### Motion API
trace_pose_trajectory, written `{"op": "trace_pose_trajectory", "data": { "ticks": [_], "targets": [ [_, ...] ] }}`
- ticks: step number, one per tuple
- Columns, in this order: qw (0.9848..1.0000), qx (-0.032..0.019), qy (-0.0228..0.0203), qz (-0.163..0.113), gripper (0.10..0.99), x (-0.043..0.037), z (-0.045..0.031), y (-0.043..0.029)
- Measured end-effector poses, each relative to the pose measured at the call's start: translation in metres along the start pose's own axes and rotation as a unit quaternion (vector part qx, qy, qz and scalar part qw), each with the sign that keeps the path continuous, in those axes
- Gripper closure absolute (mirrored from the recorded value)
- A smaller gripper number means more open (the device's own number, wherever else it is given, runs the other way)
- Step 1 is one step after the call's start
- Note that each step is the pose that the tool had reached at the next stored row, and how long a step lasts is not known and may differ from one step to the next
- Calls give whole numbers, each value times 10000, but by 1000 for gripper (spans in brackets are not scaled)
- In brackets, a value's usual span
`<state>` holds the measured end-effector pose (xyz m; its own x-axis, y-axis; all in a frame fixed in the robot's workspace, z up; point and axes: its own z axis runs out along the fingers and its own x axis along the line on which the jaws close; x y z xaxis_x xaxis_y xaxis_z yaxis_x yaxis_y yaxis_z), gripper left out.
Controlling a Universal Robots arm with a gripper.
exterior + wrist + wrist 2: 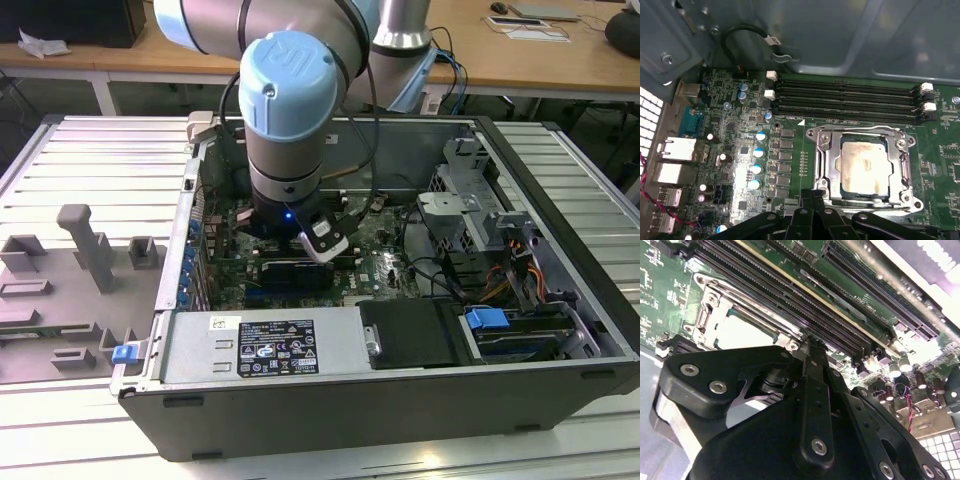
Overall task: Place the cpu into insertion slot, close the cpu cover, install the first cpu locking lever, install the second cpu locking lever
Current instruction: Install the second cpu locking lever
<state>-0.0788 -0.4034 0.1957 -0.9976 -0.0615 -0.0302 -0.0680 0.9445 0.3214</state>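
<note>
— Where does the cpu [864, 167] sit right now?

— In the insertion slot [822, 167], pale metal top facing up, with the cpu cover [904, 167] lying down around it so the chip shows through the window. The second wrist view shows the same: chip seated, frame over its edges.

— How would the cover and chip handle, do you reckon?

— The chip looks light, stiff and fragile underneath, so I'd touch only its edges. The cover seems thin springy steel; push on the frame, never through the window.

— And the fingers [812, 199]?

— Pressed together, holding nothing, with the tips at the socket's rim just beside the cover's edge and not over the chip itself. From outside, the gripper hangs inside the computer case [560, 385].
</note>
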Motion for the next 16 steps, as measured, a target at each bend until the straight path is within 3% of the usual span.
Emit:
{"op": "trace_pose_trajectory", "data": {
  "ticks": [2, 5, 13, 16],
  "targets": [
    [10000, -45, -4, 0, 980, 6, 24, -3],
    [10000, -55, -4, 0, 980, 37, 18, 1],
    [10000, -56, -4, 0, 980, 46, -165, 68],
    [10000, -59, -5, -1, 980, 46, -189, 77]
  ]
}}
